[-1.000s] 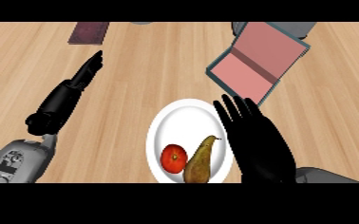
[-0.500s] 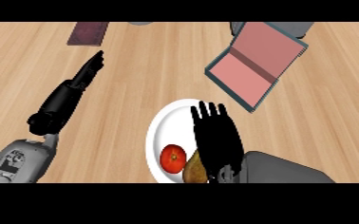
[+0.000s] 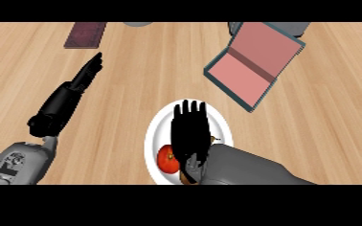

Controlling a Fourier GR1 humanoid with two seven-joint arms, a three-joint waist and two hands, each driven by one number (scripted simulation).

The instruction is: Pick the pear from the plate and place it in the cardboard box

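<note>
Pear (image 3: 189, 176) under right hand (image 3: 189, 133), near plate (image 3: 157, 129) edge

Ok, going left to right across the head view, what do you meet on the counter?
Left robot hand, fingers straight → dark maroon flat rectangle → round white plate with a red apple → right robot hand, open over the plate and the mostly hidden brown pear → open box with pink inside.

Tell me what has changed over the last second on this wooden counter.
The right hand has swung left from the white round plate's right edge to lie over its middle, fingers straight, covering most of the brown pear; nothing is grasped yet. The red apple, the open cardboard box with the pink inside, the dark maroon flat object and the left hand kept their places.
</note>
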